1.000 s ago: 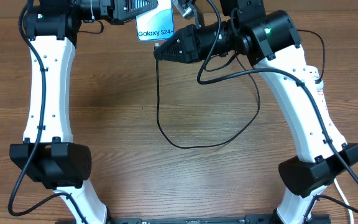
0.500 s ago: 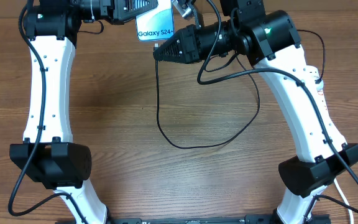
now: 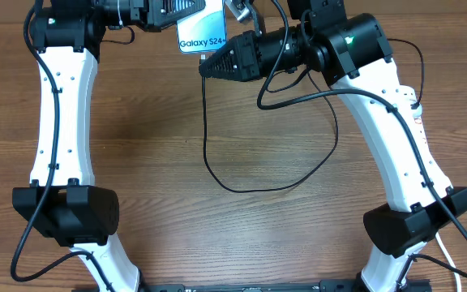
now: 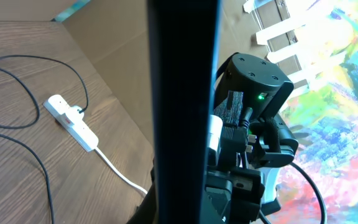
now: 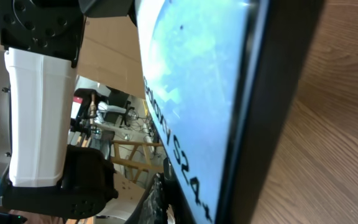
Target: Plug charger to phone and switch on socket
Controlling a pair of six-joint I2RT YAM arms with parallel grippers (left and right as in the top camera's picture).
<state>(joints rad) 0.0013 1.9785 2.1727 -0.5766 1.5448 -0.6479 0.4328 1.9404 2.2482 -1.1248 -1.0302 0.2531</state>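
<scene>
- Nearest the arm bases, the slack of the charger [image 3: 206, 130] lies in a wide loop on the bench [image 3: 152, 146], between the two arms.
- Further out, the right end effector [image 3: 207, 71] is clenched on the charger's plug end, just beside the lower edge of the phone [image 3: 202, 36]. Whether the plug is seated cannot be told.
- At the far edge, the left end effector [image 3: 173, 15] grasps the phone, lit screen upward.
- Only the right wrist view shows the screen close up; the screen and its black edge fill most of the frame.
- Only the left wrist view shows the socket [image 4: 72, 119] clearly: it lies on the bench, a white adapter plugged in, with its white cord [image 4: 120, 174] trailing away. The phone's dark edge blocks the centre of this view.
- Overhead, the right arm covers most of the socket.
</scene>
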